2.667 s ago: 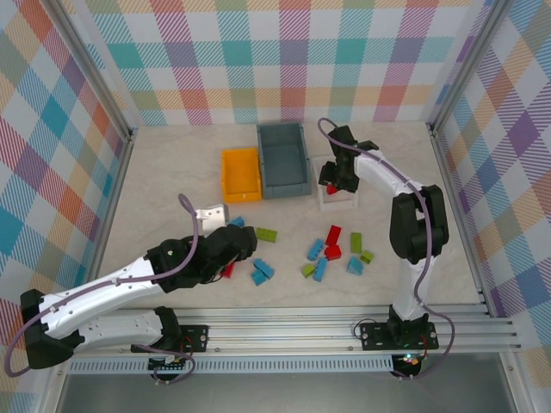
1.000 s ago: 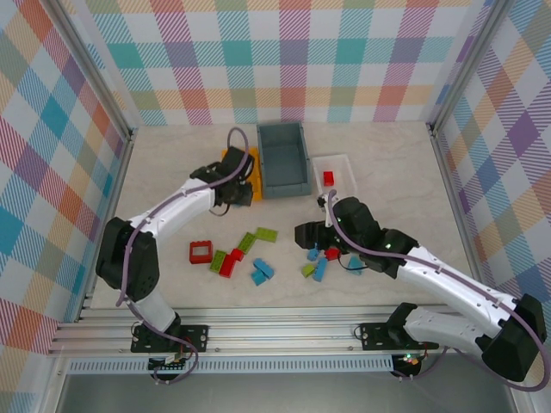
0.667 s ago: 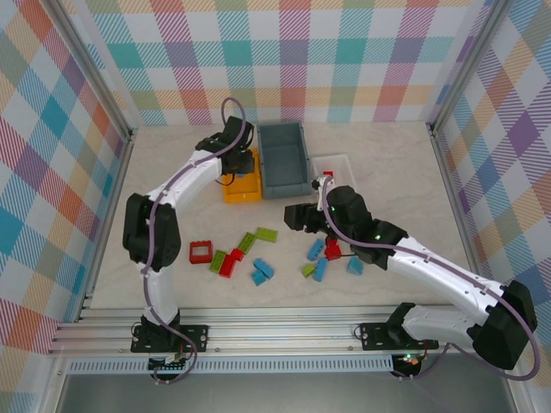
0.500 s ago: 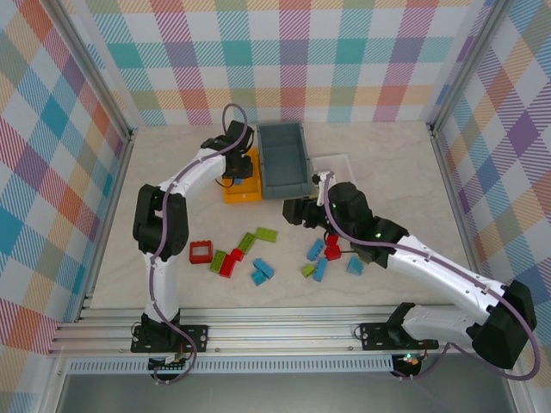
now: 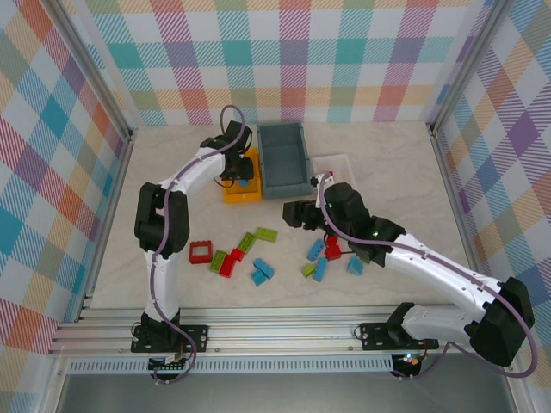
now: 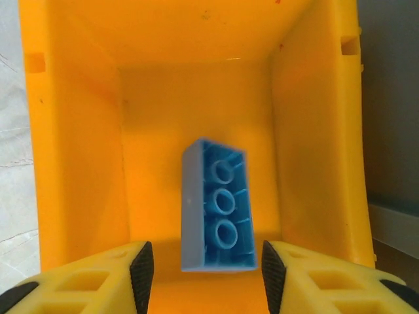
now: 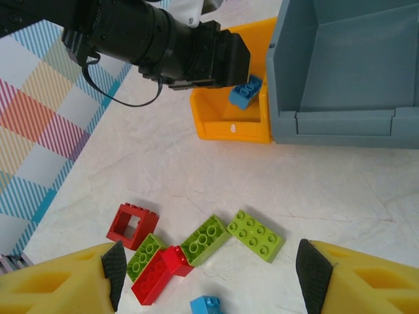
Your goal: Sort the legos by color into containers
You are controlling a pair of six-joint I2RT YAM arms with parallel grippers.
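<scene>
Blue lego (image 6: pixel 218 206) newly out of L claw (image 6: pixel 203 267) | claw apart | just past tips, prob. in orange bin (image 6: pixel 75 163)

blue lego (image 7: pixel 245 92) (tilted) at orange bin (image 7: pixel 222 127) mouth | grey bin (image 7: pixel 347 124) alongside

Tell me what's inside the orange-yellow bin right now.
One light blue brick, below the open left gripper. Whether it rests on the floor of the bin or is dropping, I cannot tell. The floor beneath it is hidden.
</scene>
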